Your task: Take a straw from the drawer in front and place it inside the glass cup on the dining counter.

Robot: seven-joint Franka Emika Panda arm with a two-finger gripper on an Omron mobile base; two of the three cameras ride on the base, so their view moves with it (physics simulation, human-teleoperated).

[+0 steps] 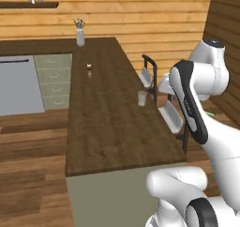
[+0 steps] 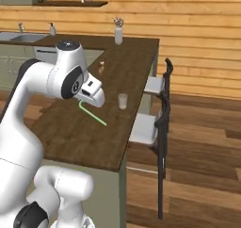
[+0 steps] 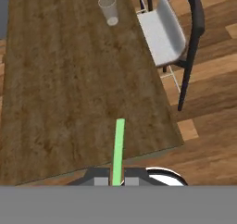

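My gripper (image 3: pixel 117 181) is shut on the bright-green straw (image 3: pixel 118 149), which sticks out from between the fingertips over the near end of the dark-brown dining counter (image 3: pixel 69 89). In the right base view the gripper (image 2: pixel 84 101) hovers above the counter (image 2: pixel 70 133), and the straw (image 2: pixel 94 115) slants down and right toward the wood. The clear glass cup (image 3: pixel 109 9) stands upright near the counter's right edge, well ahead of the straw tip; it is also seen as the cup (image 2: pixel 123 101) and the cup (image 1: pixel 142 98). The drawer is in view to the left.
Two dark-framed stools with white seats (image 2: pixel 147 128) stand along the counter's right side. A vase with flowers (image 2: pixel 118 31) and a small bottle (image 2: pixel 101 66) sit farther up the counter. Sage-green cabinet drawers (image 1: pixel 54 80) and a grey appliance (image 1: pixel 18 85) lie to the left.
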